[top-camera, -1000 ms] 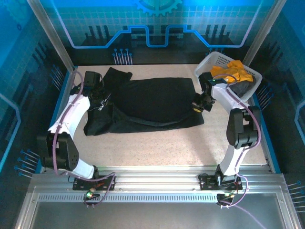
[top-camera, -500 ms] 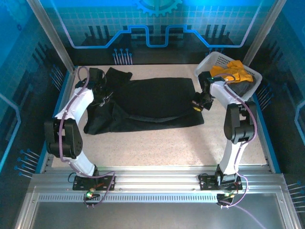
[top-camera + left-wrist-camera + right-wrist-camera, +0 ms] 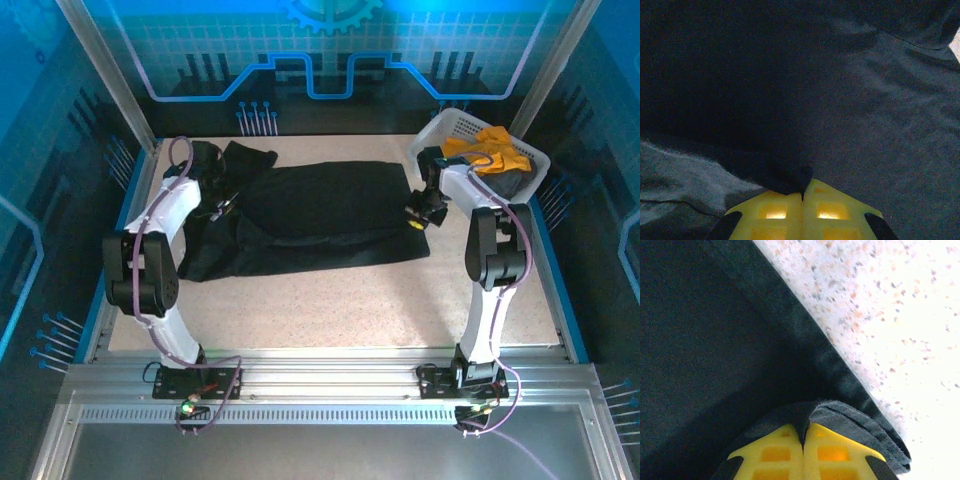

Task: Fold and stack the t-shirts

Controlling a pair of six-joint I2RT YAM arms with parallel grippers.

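The black t-shirt (image 3: 320,215) is lying spread across the back half of the speckled surface (image 3: 330,300), running from left to right. Its upper layer is folding over the lower one along a curved line, and a sleeve is sticking out toward the back left corner.

The left claw (image 3: 224,206) is sitting at the shirt's left end. Its yellow fingers (image 3: 775,212) are pressing together on a small fold of the black cloth, seen from the left wrist. The right claw (image 3: 415,222) is sitting at the shirt's right edge. Seen from the right wrist, its yellow fingers (image 3: 832,452) are closing tight on the hemmed edge, which is curling up over their tips, with bare surface just beside it.

The orange-yellow t-shirt (image 3: 490,148) is lying crumpled in the white basket (image 3: 440,128) at the back right corner, just beside the right arm. The dark grey t-shirt (image 3: 508,186) is bunching up beneath it in the same basket.
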